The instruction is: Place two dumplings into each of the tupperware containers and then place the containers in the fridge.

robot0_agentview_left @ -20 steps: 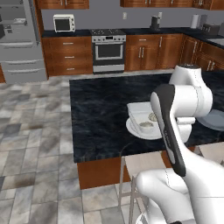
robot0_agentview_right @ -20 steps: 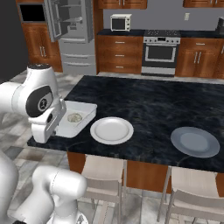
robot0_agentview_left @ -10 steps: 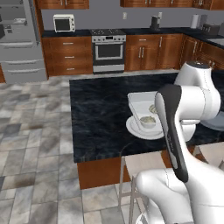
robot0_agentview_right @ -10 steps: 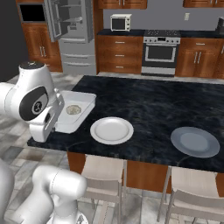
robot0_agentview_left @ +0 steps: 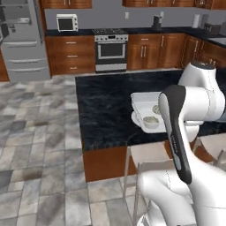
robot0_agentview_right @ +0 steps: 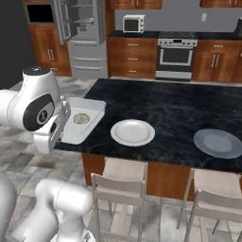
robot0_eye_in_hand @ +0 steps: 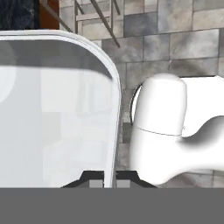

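One pale tupperware container point(robot0_agentview_right: 90, 103) is held up above the left end of the dark island counter, by my hand. Its rim runs down between my fingertips in the hand view, where the gripper point(robot0_eye_in_hand: 109, 183) is shut on the container point(robot0_eye_in_hand: 57, 122). In the left base view the container point(robot0_agentview_left: 141, 99) holds two beige dumplings point(robot0_agentview_left: 151, 120), partly behind my forearm. The right base view shows them as one tan lump point(robot0_agentview_right: 81, 118). The other container is out of view. The grey fridge point(robot0_agentview_right: 82, 33) stands across the floor with a door open and also appears as the fridge point(robot0_agentview_left: 22, 39).
A white plate point(robot0_agentview_right: 132, 132) lies right of the container, and a grey-blue plate point(robot0_agentview_right: 220, 142) further right. Stools point(robot0_agentview_right: 120, 184) stand along the counter's near side. The stove point(robot0_agentview_right: 177, 52) and a microwave point(robot0_agentview_right: 133, 22) line the back wall. Tiled floor lies between island and fridge.
My arm's upper links have swung a little. The container has been lifted off the counter, and its rim stays in my grip.
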